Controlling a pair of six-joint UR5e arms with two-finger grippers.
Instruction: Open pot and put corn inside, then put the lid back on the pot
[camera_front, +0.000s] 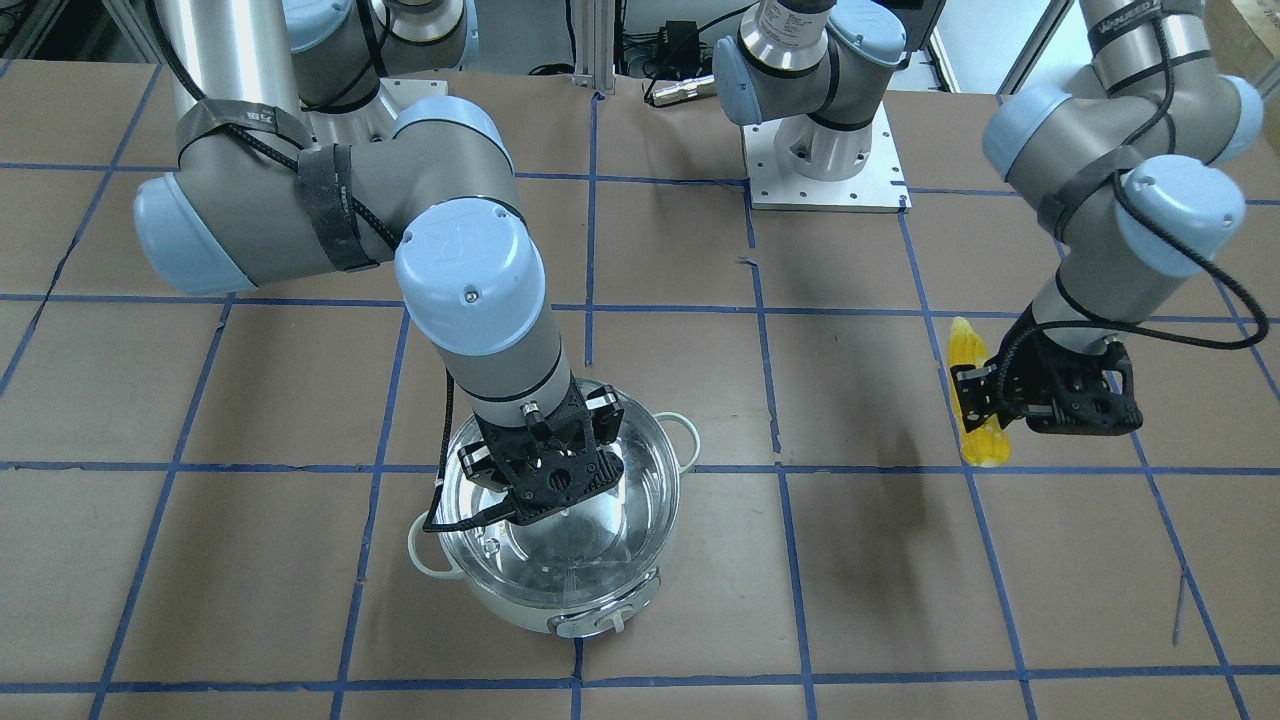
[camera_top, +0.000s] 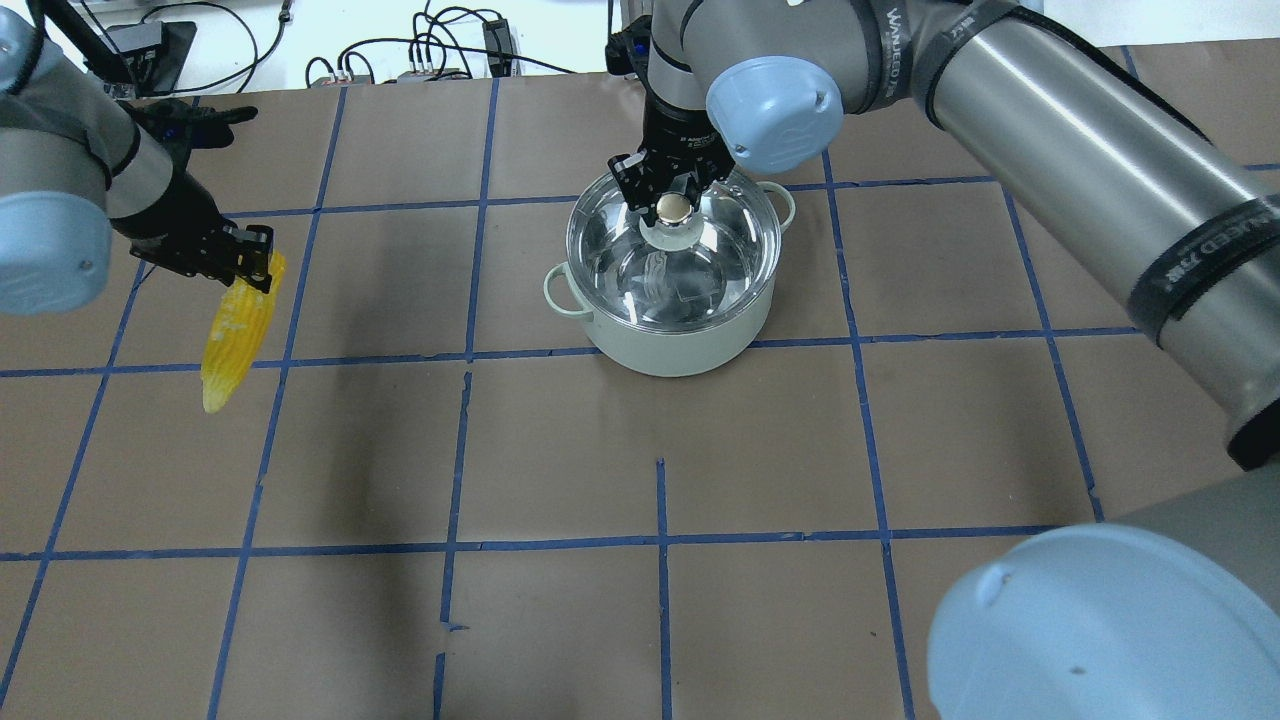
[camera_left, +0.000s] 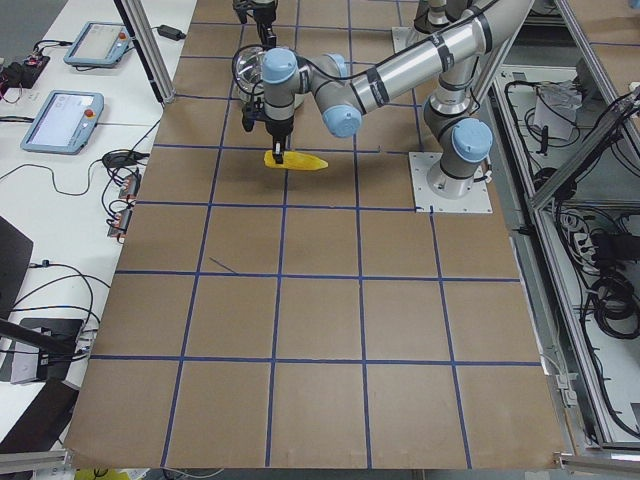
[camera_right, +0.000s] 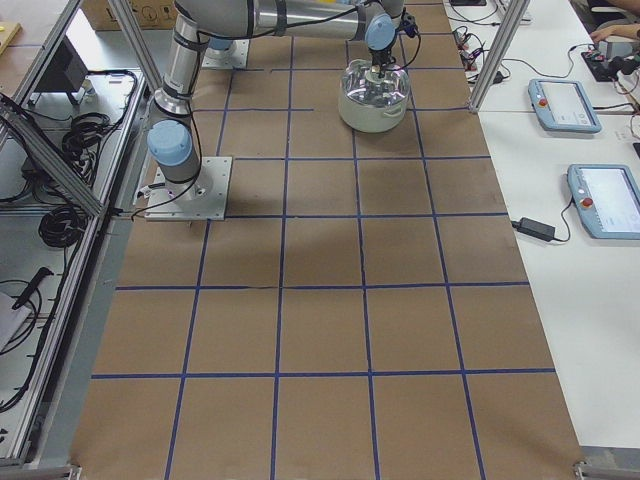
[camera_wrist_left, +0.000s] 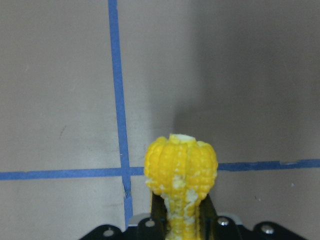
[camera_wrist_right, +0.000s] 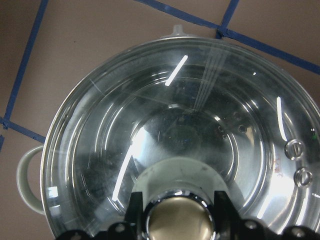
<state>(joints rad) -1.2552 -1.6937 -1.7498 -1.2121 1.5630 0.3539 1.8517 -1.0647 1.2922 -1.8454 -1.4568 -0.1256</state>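
Note:
The pale mint pot stands on the brown table with the clear glass lid resting on it. My right gripper is directly over it, its fingers closing on either side of the lid's beige knob. The right wrist view looks through the lid into the steel interior. My left gripper is shut on one end of the yellow corn, far to the pot's left. In the left wrist view the corn sticks out between the fingers. I cannot tell whether the corn touches the table.
My right arm's long link spans the table's right side. The left arm's base plate is bolted at the robot's edge. Cables lie past the far edge. Operator pendants sit on a side table.

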